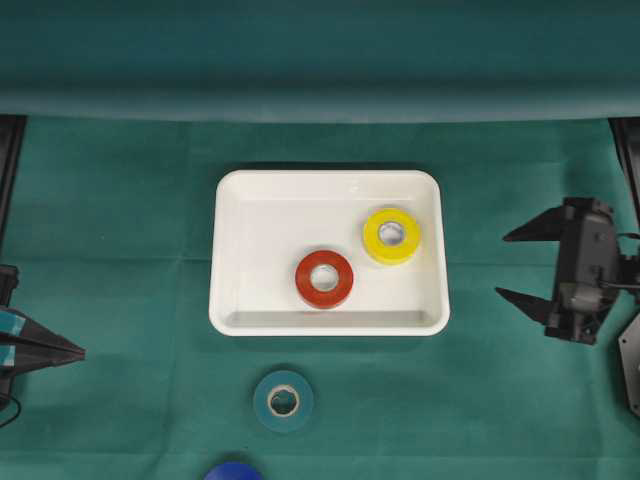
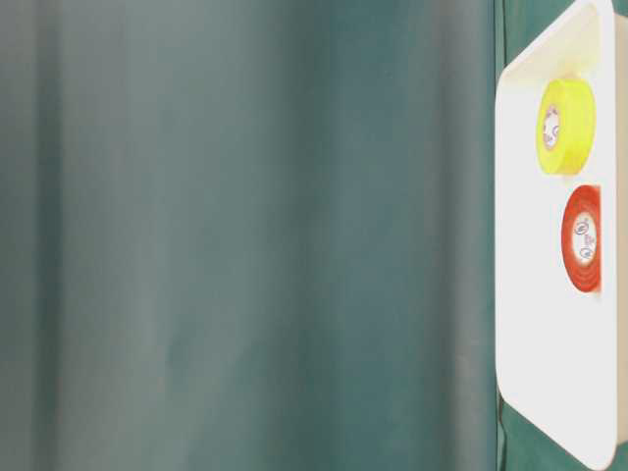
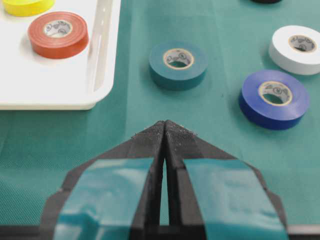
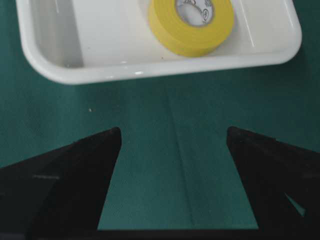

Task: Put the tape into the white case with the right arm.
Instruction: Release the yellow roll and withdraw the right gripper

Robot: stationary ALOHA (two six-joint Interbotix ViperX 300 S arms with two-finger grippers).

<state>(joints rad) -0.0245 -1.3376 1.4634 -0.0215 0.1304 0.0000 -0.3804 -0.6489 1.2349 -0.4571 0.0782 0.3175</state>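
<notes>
The white case [image 1: 228, 250] lies mid-table, with a yellow tape roll [image 1: 391, 236] and a red tape roll [image 1: 324, 279] flat inside it. A teal roll [image 1: 283, 401] rests on the cloth just in front of the case, and a blue roll [image 1: 232, 471] shows at the bottom edge. My right gripper [image 1: 500, 266] stands open and empty to the right of the case, fingers pointing at it. In the right wrist view the gripper [image 4: 173, 132] faces the case rim [image 4: 150, 67] and the yellow roll [image 4: 190, 42]. My left gripper [image 1: 80, 352] is shut at the far left.
The left wrist view shows the teal roll [image 3: 178, 65], the blue roll [image 3: 273, 99] and a white roll [image 3: 298, 49] on the green cloth beyond the shut left gripper [image 3: 165, 122]. A green curtain hangs at the back. The table-level view catches the case [image 2: 520, 343] at its right edge.
</notes>
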